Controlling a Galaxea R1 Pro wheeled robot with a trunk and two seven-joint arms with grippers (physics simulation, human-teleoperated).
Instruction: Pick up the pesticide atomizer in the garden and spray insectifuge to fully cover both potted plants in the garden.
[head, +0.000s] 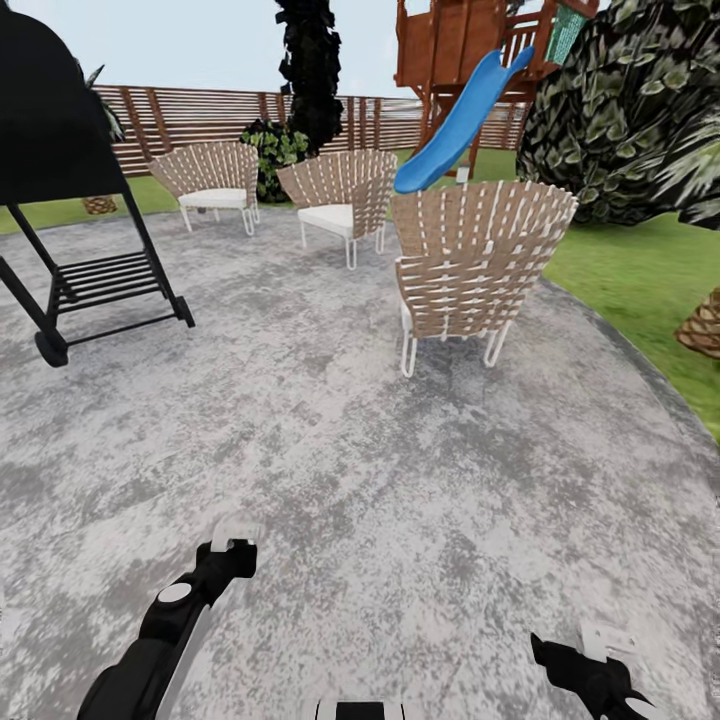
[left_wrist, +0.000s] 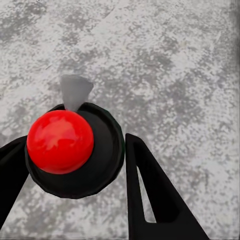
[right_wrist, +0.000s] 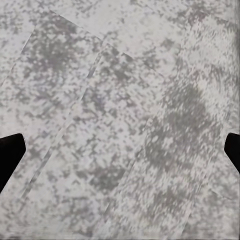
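right now my left gripper (left_wrist: 75, 165) is clamped on the pesticide atomizer (left_wrist: 75, 150), its red cap and black body between the dark fingers (left_wrist: 150, 190). my right gripper (right_wrist: 120, 150) hangs spread wide over the grey paved patch (head: 350, 450). ahead stand three woven chairs (head: 475, 265), a blue slide (head: 455, 125) and the slatted fence (head: 200, 115).

Flat, even daylight lies over the paving (head: 330, 440) in my head view, and the chairs (head: 470, 270) cast hardly any shadow on it. Straight lines bow toward that view's edges. The render is soft and blotchy throughout. At my left wrist, a red ball (left_wrist: 60, 141) carries a pale glossy highlight.
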